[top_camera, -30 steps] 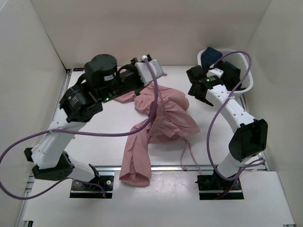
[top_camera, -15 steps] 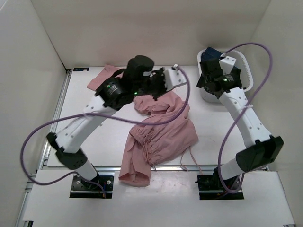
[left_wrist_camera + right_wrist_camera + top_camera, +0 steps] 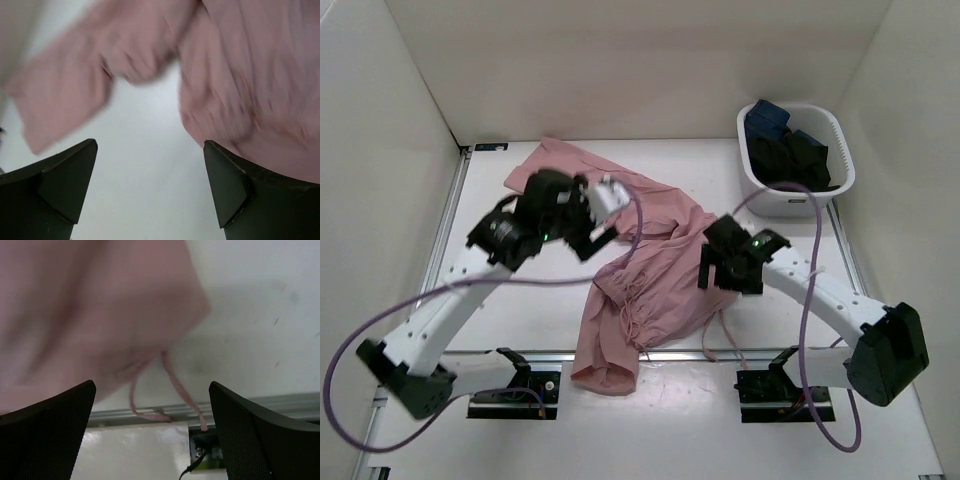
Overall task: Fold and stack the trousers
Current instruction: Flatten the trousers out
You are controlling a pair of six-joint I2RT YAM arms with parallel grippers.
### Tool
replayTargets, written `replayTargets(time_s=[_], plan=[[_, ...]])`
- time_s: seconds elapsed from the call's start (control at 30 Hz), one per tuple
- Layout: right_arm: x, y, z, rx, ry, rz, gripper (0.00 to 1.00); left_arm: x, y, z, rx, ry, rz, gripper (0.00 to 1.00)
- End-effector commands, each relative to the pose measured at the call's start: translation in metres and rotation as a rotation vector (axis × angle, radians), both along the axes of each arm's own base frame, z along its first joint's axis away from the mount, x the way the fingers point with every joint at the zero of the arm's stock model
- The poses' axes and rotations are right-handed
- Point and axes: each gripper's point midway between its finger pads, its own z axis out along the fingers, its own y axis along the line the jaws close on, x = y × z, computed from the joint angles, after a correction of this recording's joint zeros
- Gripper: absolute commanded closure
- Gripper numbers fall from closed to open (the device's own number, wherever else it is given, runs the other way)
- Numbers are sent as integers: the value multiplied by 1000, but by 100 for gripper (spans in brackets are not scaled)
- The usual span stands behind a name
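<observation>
The left tool (image 3: 150, 144) and right tool (image 3: 151, 384) are held wide, empty, at nine and three o'clock of the crumpled pink trousers (image 3: 660, 270).

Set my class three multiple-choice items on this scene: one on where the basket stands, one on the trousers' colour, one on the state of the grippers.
1. Where is the basket? A near left; B middle; C far right.
2. What colour are the trousers? A navy; B pink; C green.
3. How are the left gripper and right gripper? A both open and empty; B both shut on cloth; C only the left shut.

Key:
1 C: the top view shows it in the far right corner.
2 B: the crumpled cloth is pink.
3 A: each wrist view shows fingers apart with nothing between them.
</observation>
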Motion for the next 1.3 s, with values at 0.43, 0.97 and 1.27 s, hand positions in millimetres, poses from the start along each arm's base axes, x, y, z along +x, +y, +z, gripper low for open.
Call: replayTargets(time_s=[0.43, 0.97, 1.27], plan=[[5, 45, -86, 382, 239, -153, 39, -160, 33, -223, 268, 649, -355, 0], [95, -126, 31, 24, 91, -329, 36, -165, -9, -225, 288, 602, -514, 0], [57, -26, 41, 102, 35, -110, 1, -168, -92, -187, 251, 536, -679, 0]])
